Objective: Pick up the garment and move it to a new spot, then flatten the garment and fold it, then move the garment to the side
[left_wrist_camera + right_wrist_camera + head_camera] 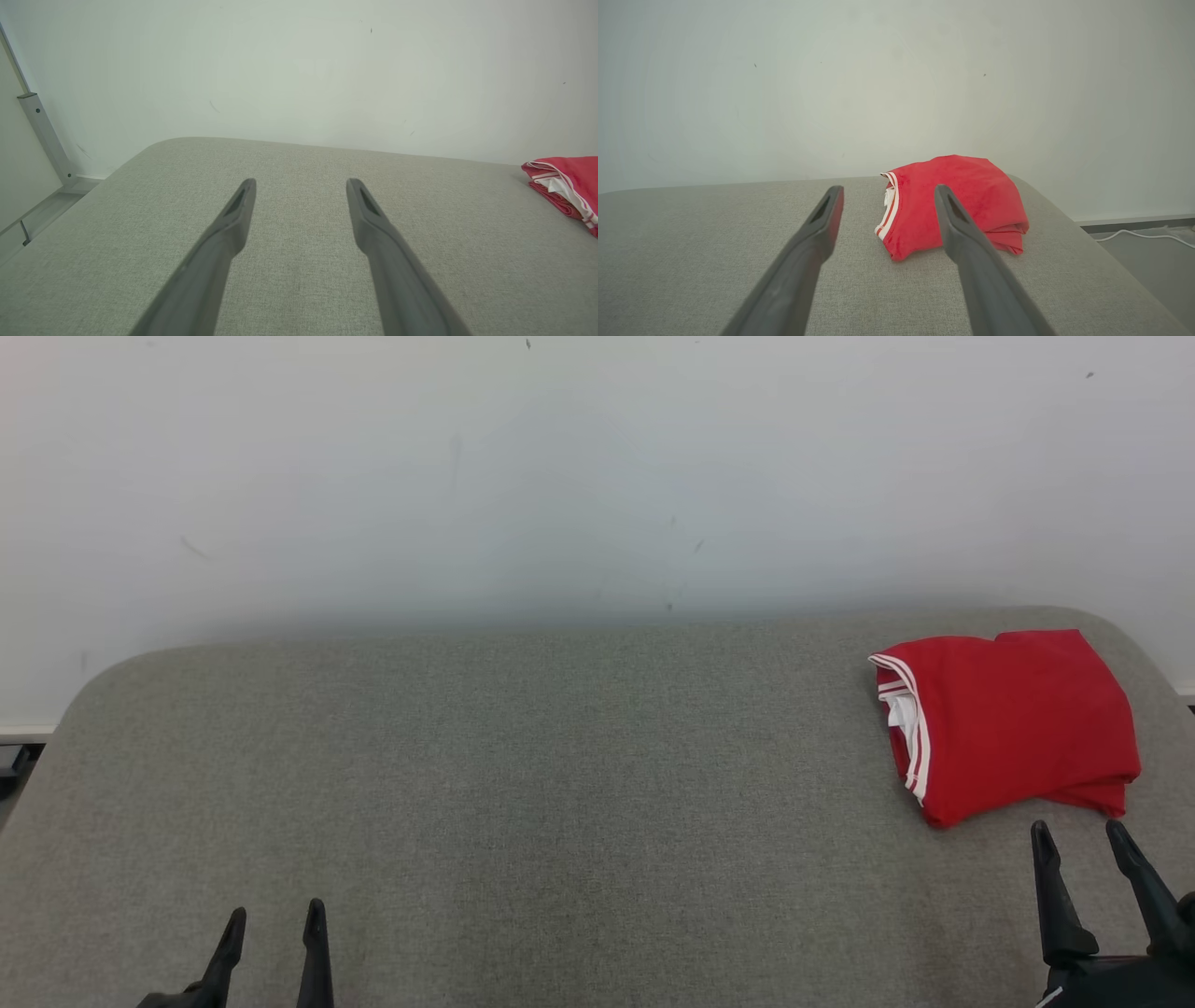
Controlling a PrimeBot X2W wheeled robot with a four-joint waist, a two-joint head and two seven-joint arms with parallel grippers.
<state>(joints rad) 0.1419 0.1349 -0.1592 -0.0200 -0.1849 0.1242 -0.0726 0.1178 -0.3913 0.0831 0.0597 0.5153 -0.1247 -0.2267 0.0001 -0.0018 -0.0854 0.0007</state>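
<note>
The garment is red with white trim, folded into a compact bundle at the far right of the grey padded table. It also appears at the right edge of the left wrist view, garment, and just ahead of the right fingers, garment. My right gripper stands open just short of the bundle's near edge, with nothing between its fingers. At the lower left my left gripper is open too, well away from the cloth. In their own views both the left gripper and the right gripper show spread jaws.
A white wall rises directly behind the table. The table's right end rounds off near the garment, with floor and a white cable beyond it. A metal bracket stands off the table's left end.
</note>
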